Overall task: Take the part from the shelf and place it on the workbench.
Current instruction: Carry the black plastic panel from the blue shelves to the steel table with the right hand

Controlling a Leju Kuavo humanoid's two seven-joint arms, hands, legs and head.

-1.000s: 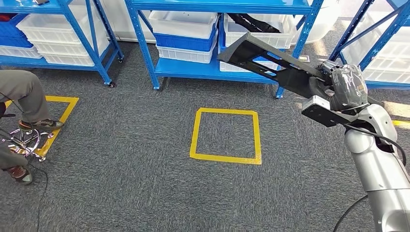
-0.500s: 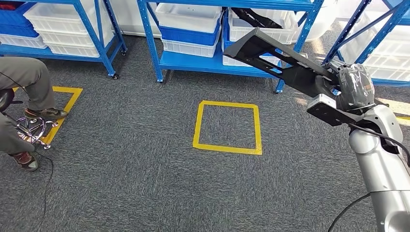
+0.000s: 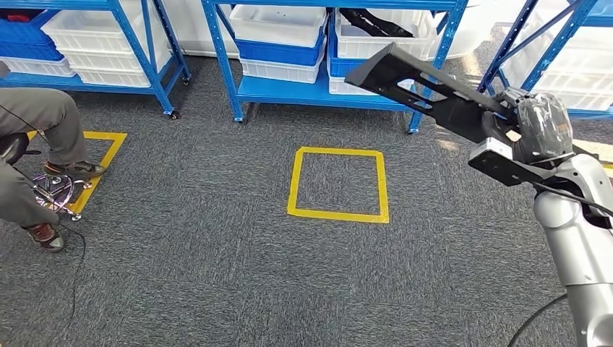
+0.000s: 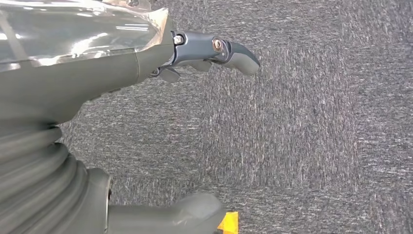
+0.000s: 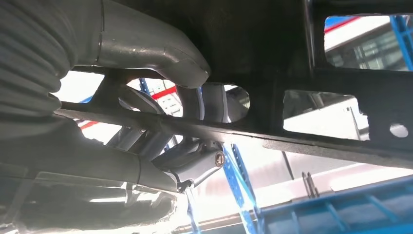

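Observation:
My right hand (image 3: 531, 124) grips a long black part (image 3: 426, 90) with cut-out holes, held in the air at the right. The part slants up and to the left, its far end in front of the blue shelf (image 3: 311, 92). In the right wrist view my thumb and fingers (image 5: 160, 48) wrap round a bar of the black part (image 5: 341, 83). My left hand (image 4: 146, 63) hangs over grey carpet with its fingers apart and nothing in it. Another black part (image 3: 376, 22) lies in a white bin on the shelf.
Blue shelves with white and blue bins (image 3: 282, 32) line the far side. A yellow tape square (image 3: 338, 183) marks the carpet in the middle. A seated person's leg (image 3: 50, 123) and a stool base (image 3: 54, 194) are at the left, beside another yellow marking (image 3: 108, 148).
The whole picture has shifted, so the camera has moved: shelves and tape square slid up and the person came further in. My right hand still holds the black part, now slightly further right.

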